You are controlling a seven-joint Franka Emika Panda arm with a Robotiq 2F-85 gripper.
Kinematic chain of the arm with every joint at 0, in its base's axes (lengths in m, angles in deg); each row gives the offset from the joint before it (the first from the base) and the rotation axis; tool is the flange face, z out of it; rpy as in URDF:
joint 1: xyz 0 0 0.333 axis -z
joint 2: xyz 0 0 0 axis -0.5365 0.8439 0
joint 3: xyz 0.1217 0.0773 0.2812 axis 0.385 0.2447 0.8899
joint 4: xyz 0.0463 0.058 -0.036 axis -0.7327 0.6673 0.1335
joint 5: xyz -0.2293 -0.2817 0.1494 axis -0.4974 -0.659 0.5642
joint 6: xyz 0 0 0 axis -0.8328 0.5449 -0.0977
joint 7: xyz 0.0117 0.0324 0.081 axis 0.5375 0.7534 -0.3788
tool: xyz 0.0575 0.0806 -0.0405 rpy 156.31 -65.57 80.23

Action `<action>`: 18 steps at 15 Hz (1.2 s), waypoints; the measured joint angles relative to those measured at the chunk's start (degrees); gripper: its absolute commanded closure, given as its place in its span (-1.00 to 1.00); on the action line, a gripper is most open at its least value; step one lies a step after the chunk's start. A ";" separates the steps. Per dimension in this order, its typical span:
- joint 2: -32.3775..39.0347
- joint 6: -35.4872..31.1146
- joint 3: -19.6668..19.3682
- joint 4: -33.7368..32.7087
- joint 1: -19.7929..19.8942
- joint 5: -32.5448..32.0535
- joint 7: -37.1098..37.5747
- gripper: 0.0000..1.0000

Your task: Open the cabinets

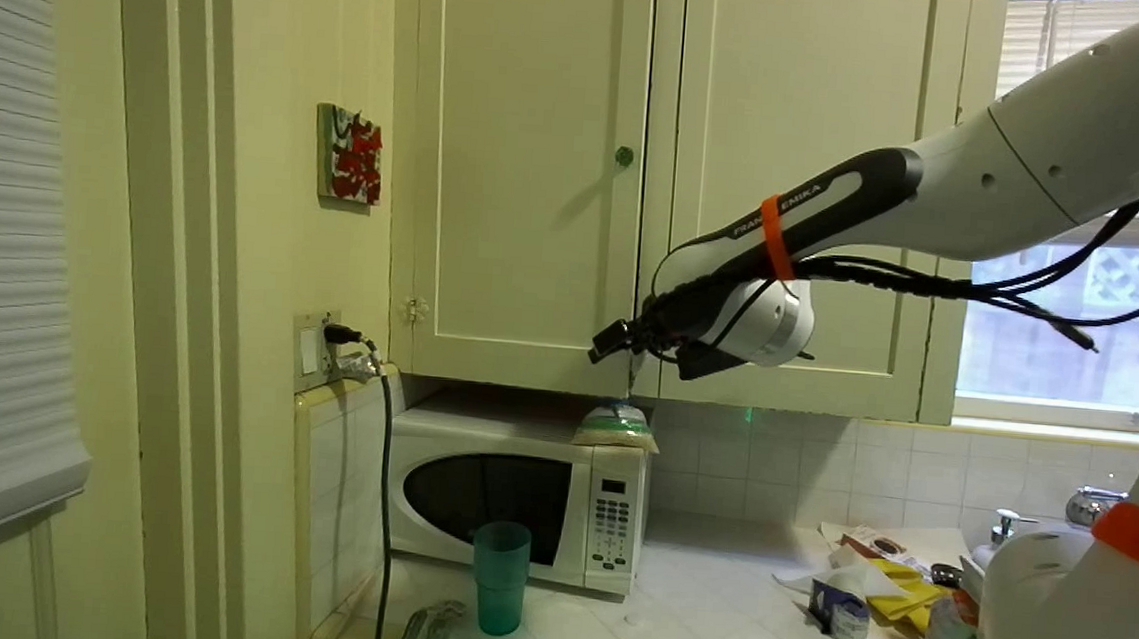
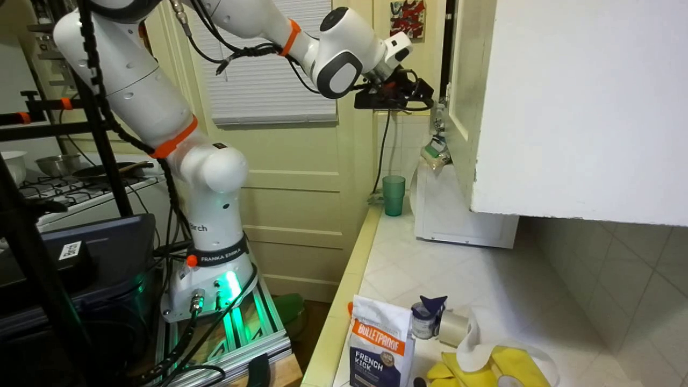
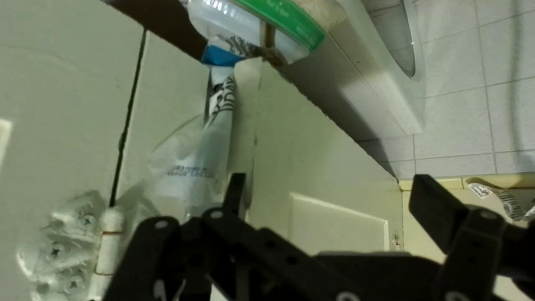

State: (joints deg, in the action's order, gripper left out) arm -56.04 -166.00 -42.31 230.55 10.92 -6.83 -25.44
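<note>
Cabinets [image 1: 662, 166] in cream-white wood are mounted above the counter [image 2: 398, 269], their tall panelled fronts seen face-on in an exterior view; the knobbed door [image 1: 522, 216] is fitted with a small round knob [image 1: 624, 156] near its inner edge, while the neighbouring door [image 1: 806, 95] is partly covered by the arm [image 1: 843, 208], stretched across it; whether the knobbed door is shut or barely ajar cannot be told.

The gripper [image 3: 332, 188] is held before that door's lower corner, well below the knob, with its fingers [image 3: 436, 211] spread wide apart; whether the wood is touched cannot be made out.

Close beneath the cabinets, a green-banded packet [image 1: 617, 431] is set on the microwave [image 1: 527, 497]; its clear wrapper [image 3: 196, 167] is drawn up along the knobbed door's edge, so that part of the seam is hidden; a metal hinge [image 3: 71, 246] is seen on the neighbouring door.

On the counter, a green tumbler [image 1: 499, 580] is stood just in front of the microwave; a dark cable [image 1: 384, 507] is plugged in nearby; farther along, a white coffee bag [image 2: 379, 344] and a yellow bundle [image 2: 505, 365] are gathered.
</note>
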 measured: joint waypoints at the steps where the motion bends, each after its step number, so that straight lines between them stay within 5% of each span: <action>1: 0.00 -1.21 -0.73 0.14 -0.78 0.00 -0.41 -1.00; 10: -0.27 -11.41 -9.97 1.96 -10.36 -0.45 -4.66 -1.00; 18: 1.12 -11.57 -4.91 2.49 -4.87 -0.37 -4.29 -1.00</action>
State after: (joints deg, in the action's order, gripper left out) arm -54.92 -177.57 -47.23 233.03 6.04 -7.20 -29.73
